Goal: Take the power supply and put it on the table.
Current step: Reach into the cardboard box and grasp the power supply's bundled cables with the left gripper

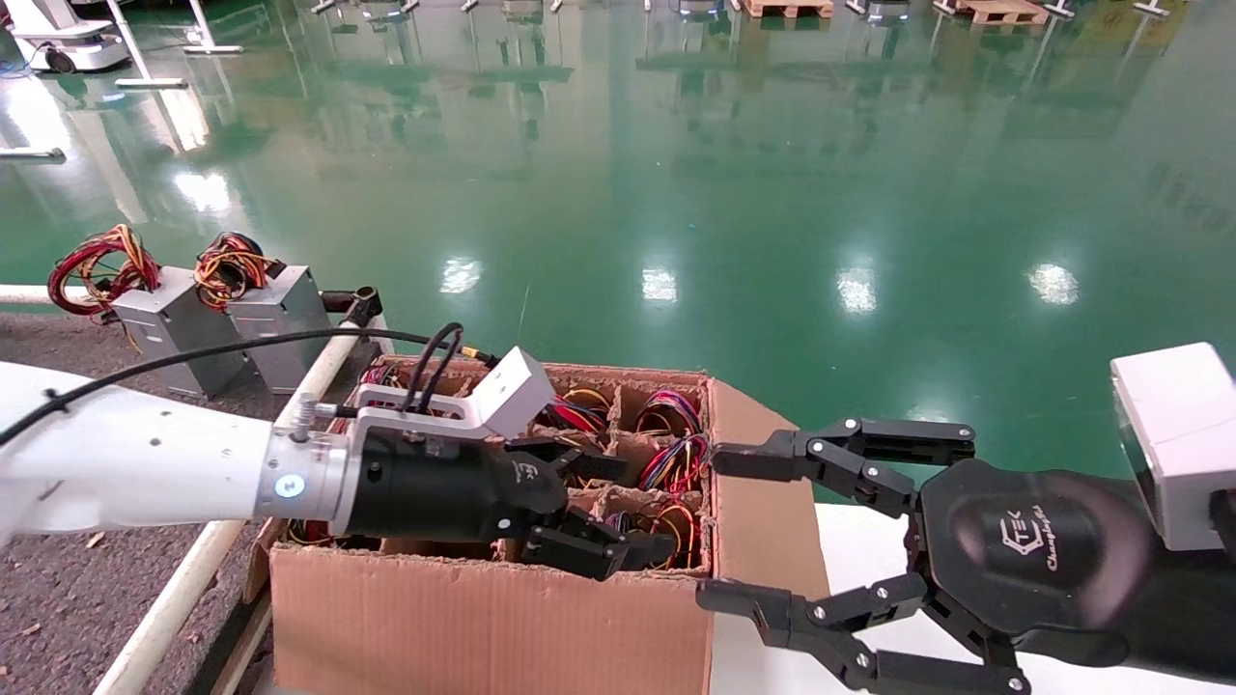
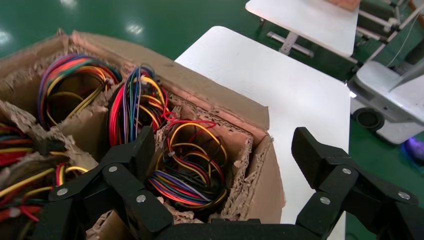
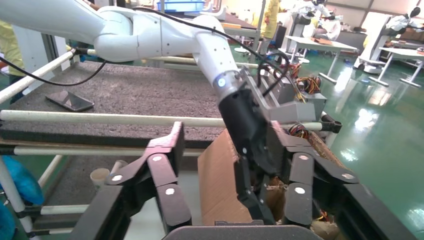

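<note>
Power supply orientation indiscernible among box (image 1: pixel 483 618) wires; left gripper (image 1: pixel 603 507) spread above.

dark speckled table (image 1: pixel 58 579), two grey boxes (image 1: pixel 227 323)

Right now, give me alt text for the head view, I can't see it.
The left gripper hangs open over a cardboard box of coiled wire bundles. The right gripper waits open beside it, and two grey boxes sit on the table.

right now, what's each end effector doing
Left end effector: open, empty, over the cardboard box.
Right end effector: open, empty, beside the box.
</note>
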